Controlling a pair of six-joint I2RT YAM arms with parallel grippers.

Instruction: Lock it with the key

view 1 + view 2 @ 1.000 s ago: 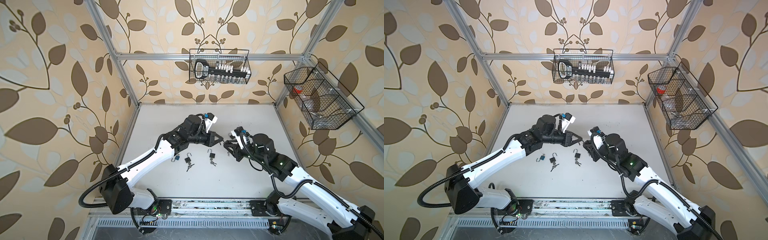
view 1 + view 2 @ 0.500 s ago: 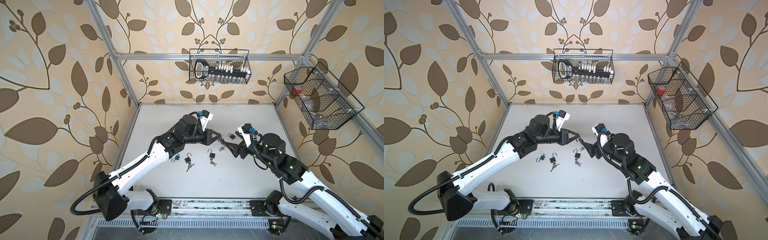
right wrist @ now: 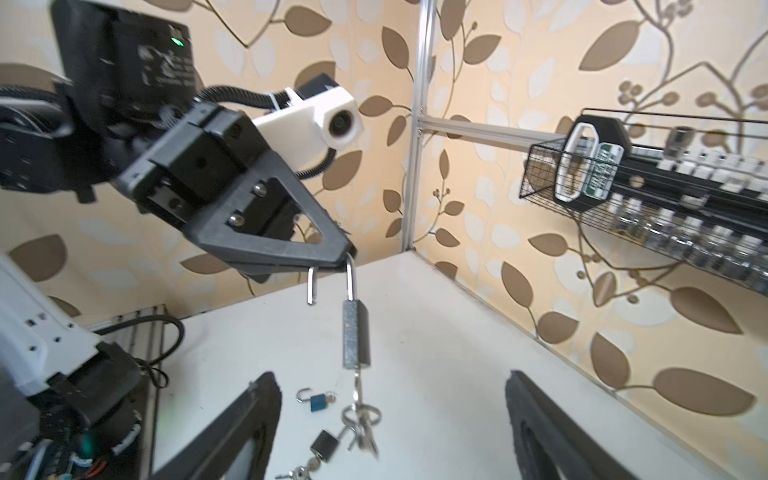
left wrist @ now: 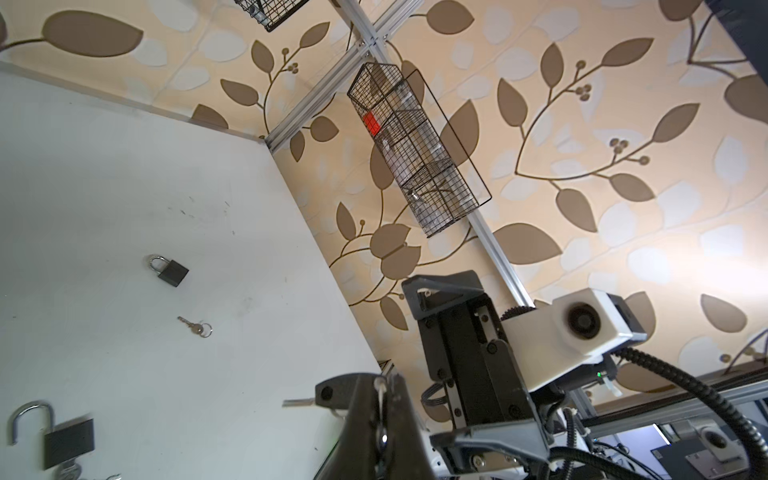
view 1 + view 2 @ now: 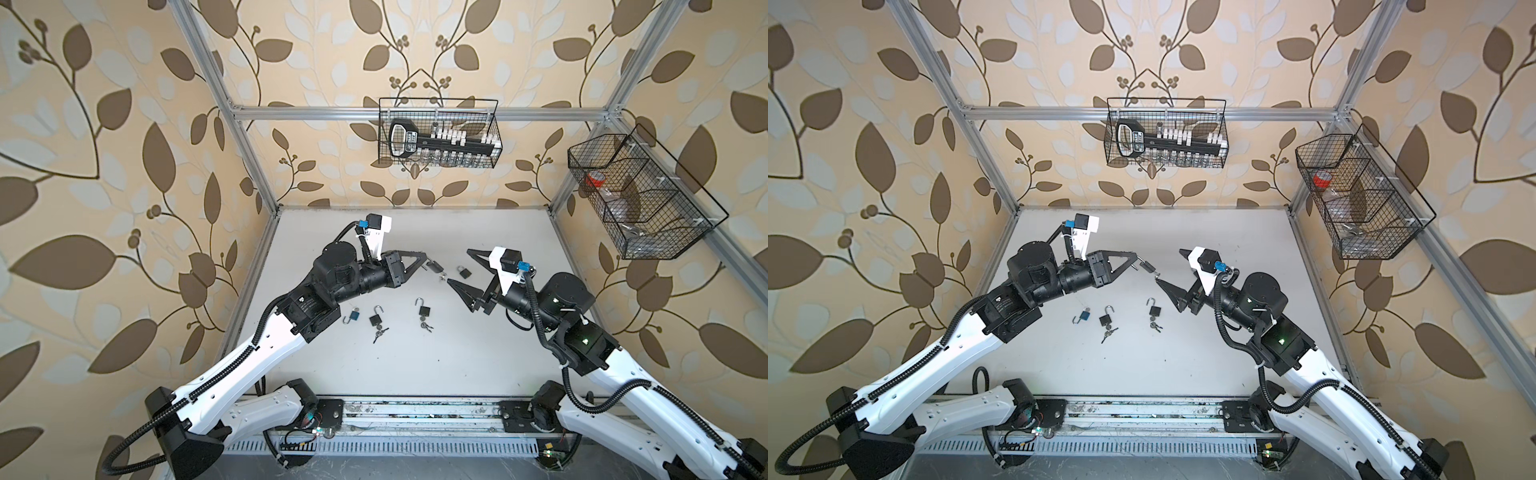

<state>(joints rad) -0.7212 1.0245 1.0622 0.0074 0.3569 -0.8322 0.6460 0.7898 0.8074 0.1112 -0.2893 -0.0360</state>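
Note:
My left gripper (image 5: 424,262) is shut on the bend of an open padlock's shackle. The dark padlock (image 3: 355,334) hangs from it above the table, one shackle leg free. A key (image 3: 356,388) sticks in its underside with a ring of spare keys dangling. In both top views the padlock (image 5: 1147,266) and key (image 5: 1156,275) hang between the two arms. My right gripper (image 5: 457,266) stands wide open just right of the key, touching nothing; in the right wrist view its fingertips (image 3: 266,376) flank the key ring at a distance. The left wrist view shows the padlock body (image 4: 332,392) edge-on beside my shut left gripper (image 4: 380,386).
On the white table (image 5: 415,365) lie a blue open padlock (image 5: 353,316), two black open padlocks (image 5: 376,319) (image 5: 423,309) with keys, a closed padlock (image 5: 464,272) and a loose key (image 4: 195,326). Wire baskets hang on the back wall (image 5: 438,133) and right wall (image 5: 640,199).
My right gripper has let go of the key, opened wide and risen. The left arm has pulled slightly left, still holding the padlock.

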